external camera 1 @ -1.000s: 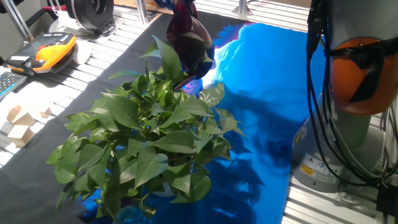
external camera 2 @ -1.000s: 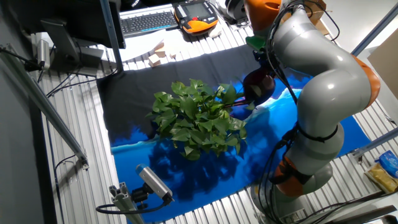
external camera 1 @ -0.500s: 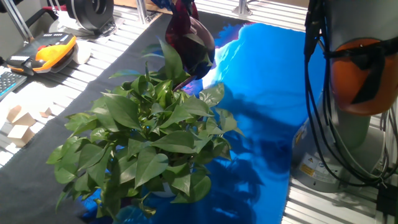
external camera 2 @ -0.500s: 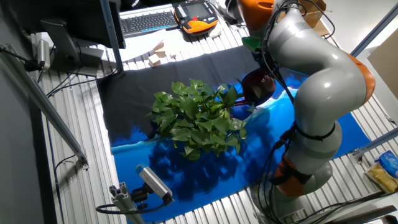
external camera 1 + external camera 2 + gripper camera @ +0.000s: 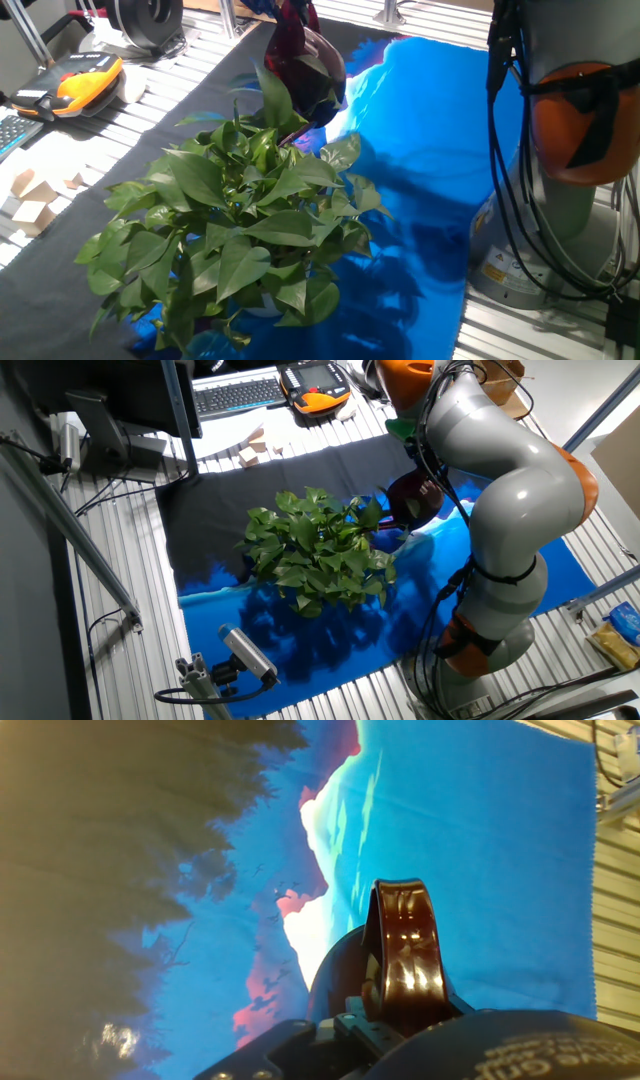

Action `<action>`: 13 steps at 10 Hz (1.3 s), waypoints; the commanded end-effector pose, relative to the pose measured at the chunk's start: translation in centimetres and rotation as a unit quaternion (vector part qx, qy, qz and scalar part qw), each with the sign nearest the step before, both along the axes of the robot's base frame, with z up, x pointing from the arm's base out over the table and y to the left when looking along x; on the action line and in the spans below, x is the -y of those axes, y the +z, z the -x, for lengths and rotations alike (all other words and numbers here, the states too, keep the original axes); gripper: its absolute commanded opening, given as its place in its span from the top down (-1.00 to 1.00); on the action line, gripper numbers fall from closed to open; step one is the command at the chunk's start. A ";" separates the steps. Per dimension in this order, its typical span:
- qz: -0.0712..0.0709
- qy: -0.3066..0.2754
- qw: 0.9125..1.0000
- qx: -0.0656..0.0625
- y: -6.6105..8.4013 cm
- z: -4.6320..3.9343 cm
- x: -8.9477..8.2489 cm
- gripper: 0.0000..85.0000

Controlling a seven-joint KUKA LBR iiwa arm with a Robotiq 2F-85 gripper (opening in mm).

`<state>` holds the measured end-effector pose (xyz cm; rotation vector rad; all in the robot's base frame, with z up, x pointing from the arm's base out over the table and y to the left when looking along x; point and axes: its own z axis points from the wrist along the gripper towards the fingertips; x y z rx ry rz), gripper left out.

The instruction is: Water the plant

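Observation:
The plant (image 5: 230, 215) is a big bushy mass of glossy green pointed leaves on the cloth; it also shows in the other fixed view (image 5: 320, 550). The dark maroon watering can hangs tilted just above the plant's far edge, touching or nearly touching the top leaves. In the other fixed view the watering can is at the plant's right side. My gripper (image 5: 345, 1020) is shut on the watering can's glossy handle (image 5: 405, 955), seen close in the hand view. I cannot see inside the watering can, and no water shows.
One printed cloth (image 5: 440, 150), part blue and part black, covers the table. An orange teach pendant (image 5: 85, 80), a keyboard (image 5: 235, 395) and small wooden blocks (image 5: 30, 200) lie at the edge. The arm's base (image 5: 560, 230) and a small camera (image 5: 245, 650) stand nearby.
The arm's elbow has swung a little to the left. The watering can stays almost in place at the plant's edge, still held.

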<state>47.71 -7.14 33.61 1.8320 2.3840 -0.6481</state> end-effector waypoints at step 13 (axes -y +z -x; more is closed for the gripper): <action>-0.003 -0.004 1.000 0.002 0.0 0.09 -0.2 1.00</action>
